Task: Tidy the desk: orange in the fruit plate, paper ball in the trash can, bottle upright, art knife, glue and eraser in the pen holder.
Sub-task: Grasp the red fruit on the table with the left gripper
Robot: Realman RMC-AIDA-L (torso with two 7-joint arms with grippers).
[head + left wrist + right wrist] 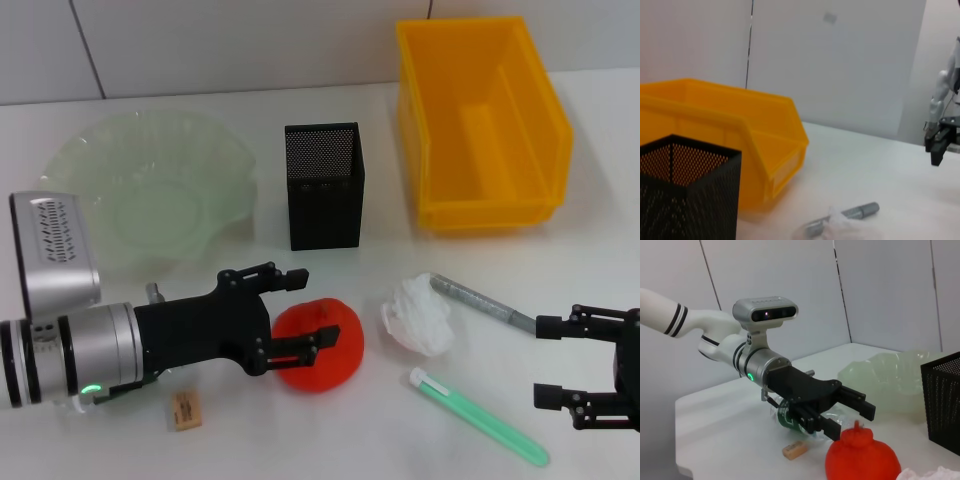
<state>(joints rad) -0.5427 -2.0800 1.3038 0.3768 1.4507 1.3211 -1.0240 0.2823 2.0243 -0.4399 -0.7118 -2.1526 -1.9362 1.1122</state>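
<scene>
Low over the counter [300, 440], the left claw [292, 318] reaches sideways from its silver wrist, fingers spread wide with the orange [320, 345] partly between them; its upper finger lies past the fruit's far side and its lower finger [300, 350] across the front, and whether either pad touches the skin cannot be told. The arm lies nearly level, forearm close to the surface. From the right wrist view the same claw [850, 415] shows above and just behind the orange [862, 457], and under the arm lies the clear bottle [805, 415] on its side, which the head view almost fully hides. The tan eraser [185, 409] sits just beside the arm on the near side.

Beyond the orange rests the paper ball [420, 315], touching a grey art knife [482, 303]; a green glue stick [480, 417] lies nearer. The right claw [588, 365] hovers at the right edge with fingers apart and nothing between them; the left wrist view shows it [941, 146] hanging above the counter. Farther back stand the fruit plate [150, 190], the pen holder [324, 185] and the trash can [482, 125].
</scene>
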